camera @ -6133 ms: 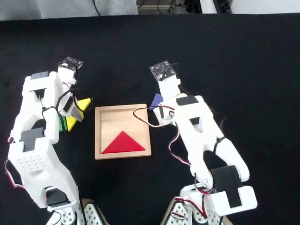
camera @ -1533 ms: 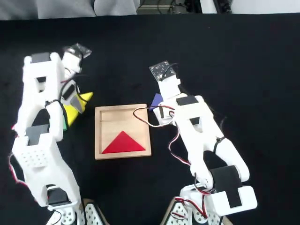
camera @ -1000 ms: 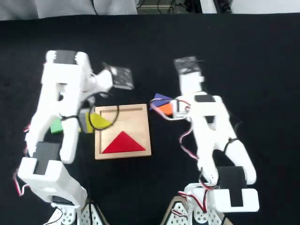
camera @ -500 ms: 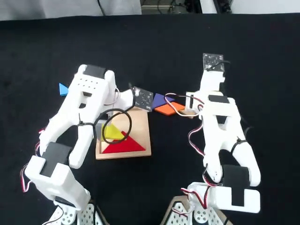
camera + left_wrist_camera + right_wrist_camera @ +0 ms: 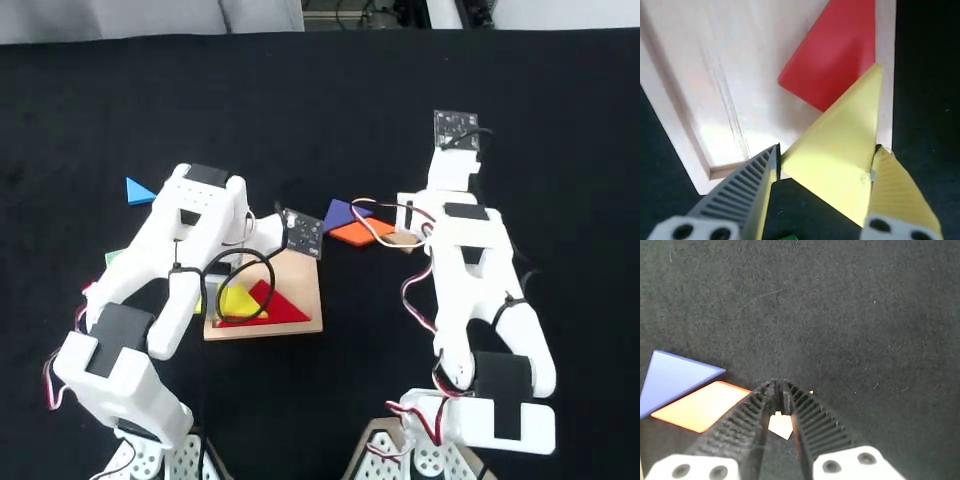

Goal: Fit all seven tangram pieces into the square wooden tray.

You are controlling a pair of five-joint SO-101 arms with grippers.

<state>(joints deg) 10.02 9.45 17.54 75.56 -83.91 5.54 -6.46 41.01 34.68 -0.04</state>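
The square wooden tray (image 5: 312, 290) lies at the table's middle with a red triangle (image 5: 282, 310) in it. My left gripper (image 5: 228, 300) hangs over the tray's left part, opening around a yellow triangle (image 5: 240, 298). In the left wrist view, the yellow triangle (image 5: 835, 170) sits between the fingers of the left gripper (image 5: 826, 150), and its tip overlaps the red triangle (image 5: 840, 55) above the tray floor (image 5: 715, 75). My right gripper (image 5: 779, 387) is shut, with its tips over a small cream piece (image 5: 781, 424). It is beside an orange piece (image 5: 700, 407) and a purple triangle (image 5: 675, 377).
A small blue triangle (image 5: 138, 190) lies far left. A green piece (image 5: 113, 258) peeks out beside the left arm. The purple triangle (image 5: 343, 213) and orange piece (image 5: 360, 232) lie just right of the tray. Black cloth stretches open at the back and the right.
The left arm swung from the table's left to the tray with the yellow triangle, then lowered it beside the red one. The right arm shifted right, uncovering the purple and orange pieces.
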